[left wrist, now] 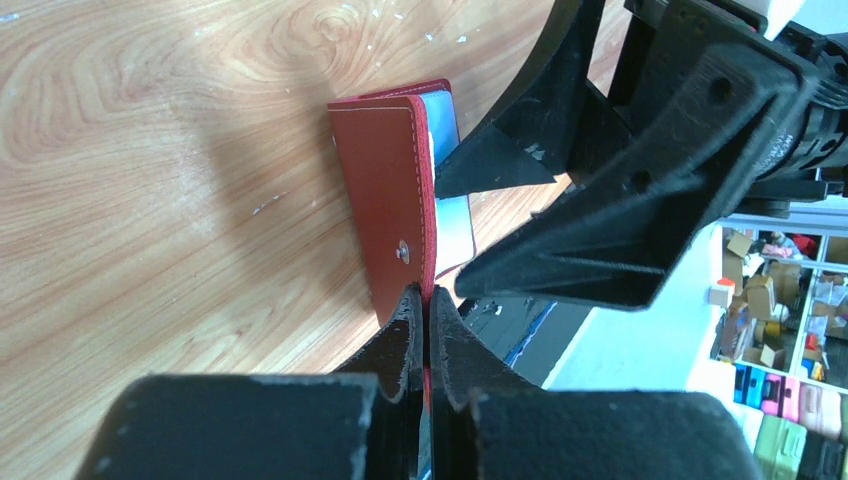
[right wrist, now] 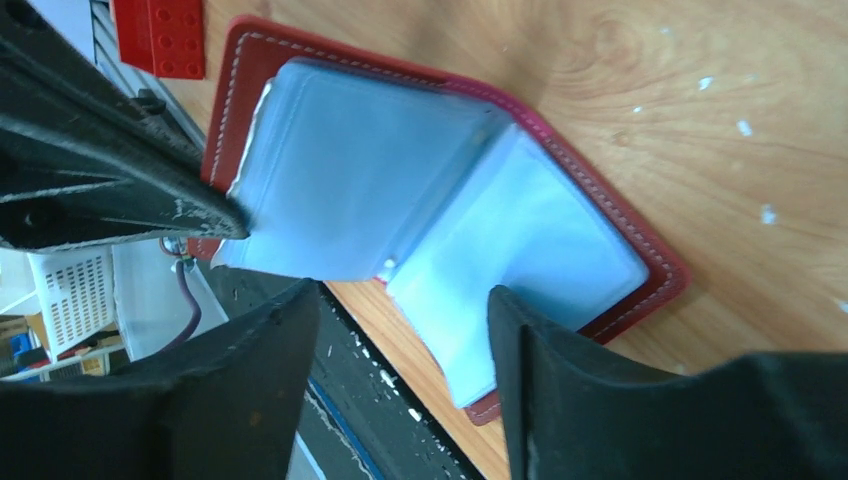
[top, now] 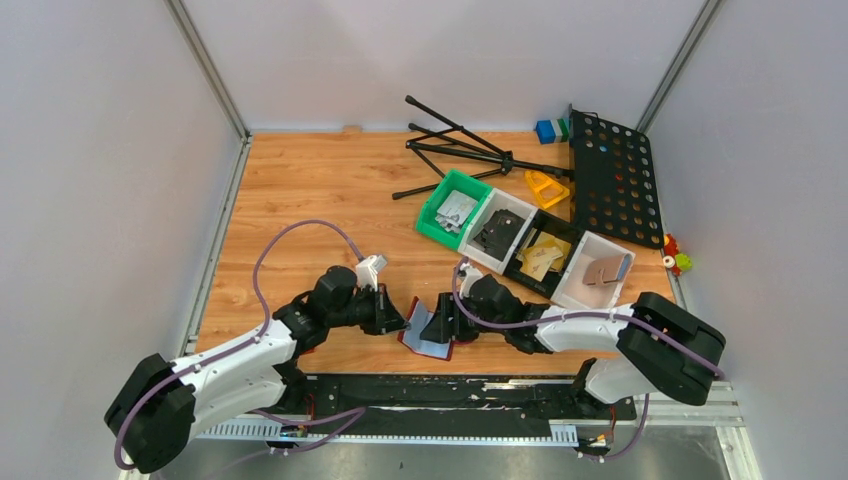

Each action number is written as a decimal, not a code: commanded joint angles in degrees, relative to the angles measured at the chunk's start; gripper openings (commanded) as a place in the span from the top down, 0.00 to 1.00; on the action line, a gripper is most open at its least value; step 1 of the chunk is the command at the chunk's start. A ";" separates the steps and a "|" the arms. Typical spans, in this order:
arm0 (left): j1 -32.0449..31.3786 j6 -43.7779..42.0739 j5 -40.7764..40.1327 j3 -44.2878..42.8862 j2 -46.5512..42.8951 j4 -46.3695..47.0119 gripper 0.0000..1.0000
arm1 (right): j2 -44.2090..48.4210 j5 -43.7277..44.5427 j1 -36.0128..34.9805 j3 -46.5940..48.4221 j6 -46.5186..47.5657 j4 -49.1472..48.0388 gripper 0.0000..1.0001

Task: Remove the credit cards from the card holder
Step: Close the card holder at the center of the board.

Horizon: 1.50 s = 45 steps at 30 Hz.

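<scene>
The card holder (top: 426, 341) lies open near the table's front edge, between both grippers. My left gripper (left wrist: 428, 300) is shut on the edge of its dark-red cover (left wrist: 385, 190), holding that flap raised. In the right wrist view the card holder (right wrist: 650, 255) shows pale blue plastic sleeves (right wrist: 380, 170) fanned open. I cannot make out credit cards apart from the sleeves. My right gripper (right wrist: 400, 315) is open with a finger over the sleeves, and grips nothing. Its fingers (left wrist: 560, 230) stand close to the right of the raised cover.
A row of bins sits at the back right: green (top: 455, 205), white (top: 497, 232), black (top: 545, 258), white (top: 600, 270). Behind them are a black perforated panel (top: 612, 180) and a folded tripod (top: 460, 150). A red studded block (right wrist: 160, 35) lies by the holder.
</scene>
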State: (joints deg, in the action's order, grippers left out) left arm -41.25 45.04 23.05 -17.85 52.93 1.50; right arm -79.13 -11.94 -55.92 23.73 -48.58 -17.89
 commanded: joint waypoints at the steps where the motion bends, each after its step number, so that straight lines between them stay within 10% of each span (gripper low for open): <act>1: -0.48 -0.29 -0.45 -1.84 0.11 0.47 1.00 | 0.61 -0.98 -1.46 1.32 -0.06 -3.27 0.31; 13: -0.84 0.82 -0.52 -0.39 -0.91 1.52 0.85 | -3.50 1.52 -0.77 -2.21 -16.60 -18.99 0.18; 22: -1.02 0.50 1.49 0.39 -1.51 3.21 0.92 | -5.95 3.57 0.20 -3.55 -21.25 -23.69 0.17; 45: -1.29 0.18 2.53 0.14 -0.79 4.36 0.79 | -7.80 3.81 1.32 -7.54 -22.86 -25.77 0.58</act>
State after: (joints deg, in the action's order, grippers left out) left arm -42.04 45.69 24.75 -16.86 52.07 2.85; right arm -89.36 -9.52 -55.05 17.72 -71.83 -43.33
